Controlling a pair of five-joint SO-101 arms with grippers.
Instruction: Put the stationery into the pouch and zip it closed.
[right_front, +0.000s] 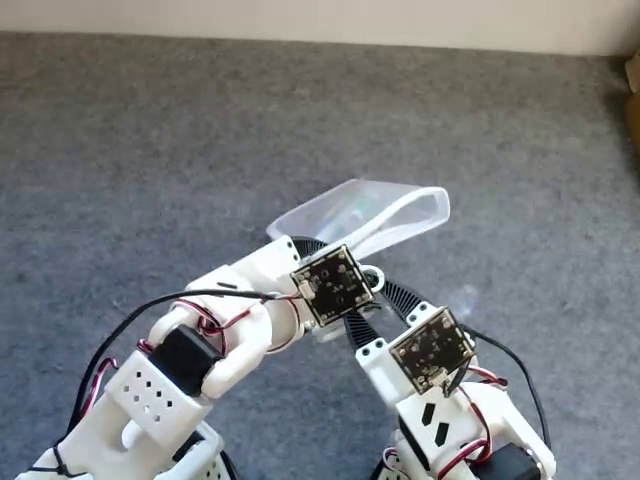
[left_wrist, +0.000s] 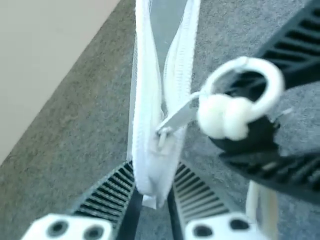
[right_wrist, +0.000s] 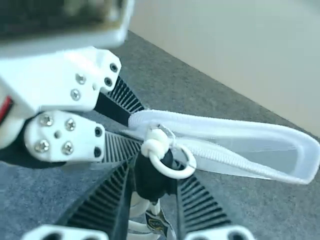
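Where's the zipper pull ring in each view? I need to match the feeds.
High view: pull ring just below the pouch's near end.
Left wrist view: pull ring beside the zipper, off the pouch's side.
Right wrist view: pull ring at the pouch's clamped end.
Shared landmark: pouch end in the left gripper.

Left claw (left_wrist: 152, 172) and right claw (right_wrist: 153, 172) both clamped, tips close together.

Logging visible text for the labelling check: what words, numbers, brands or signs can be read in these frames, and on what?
No text is readable.
circuit boards on the wrists: markings too small to read.
small printed tag near the right hand: too blurred to read.
pouch and zip pull: no print visible.
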